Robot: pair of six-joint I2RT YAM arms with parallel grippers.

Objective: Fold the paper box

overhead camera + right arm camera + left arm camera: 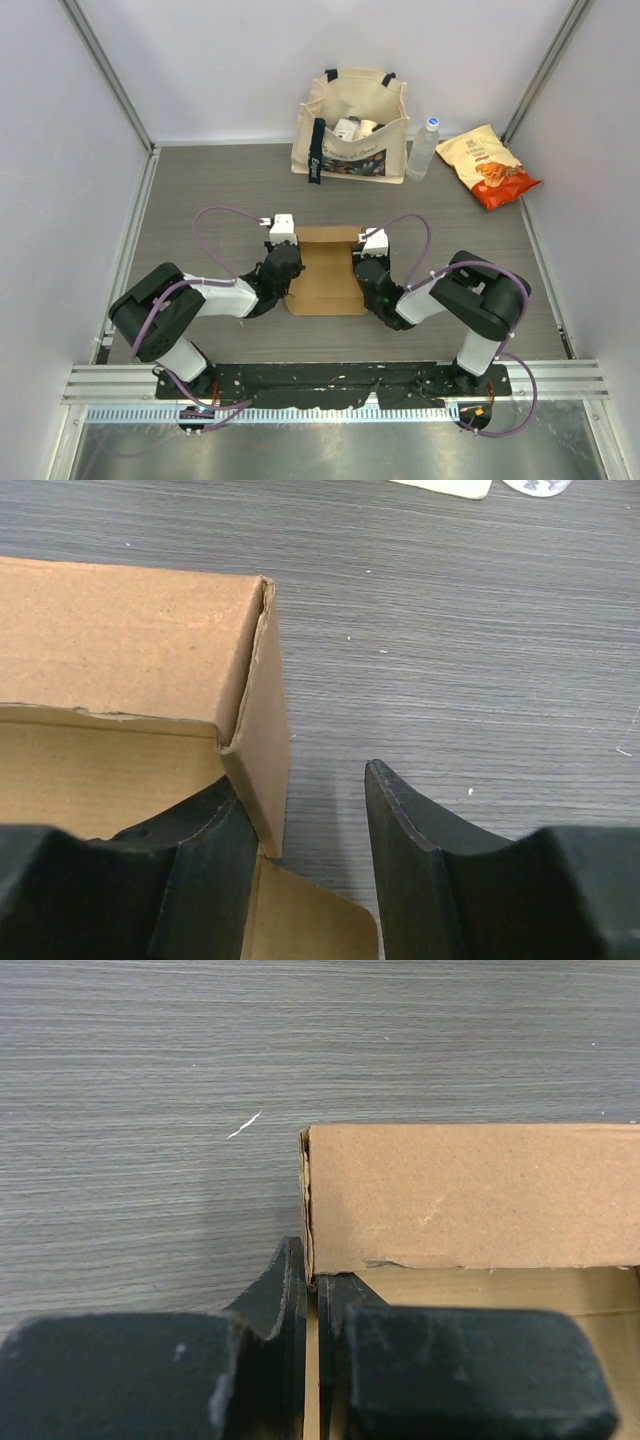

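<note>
The paper box (325,272) is set in the middle of the grey table (200,190), between the two arms, with its walls raised and its inside open upward. Its left wall is pinched by the left gripper (312,1295), whose fingers are pressed together on the cardboard edge, one inside the box and one outside. The right wall is straddled by the right gripper (300,815), whose fingers are spread: the inner one is laid against the inside of the wall, while the outer one is seen apart from it, above bare table. A rounded flap (310,920) is seen lying flat below that corner. At the far edge of the table a tote bag (350,125), a water bottle (424,148) and a snack packet (488,165) are ranged, well apart from the box.
</note>
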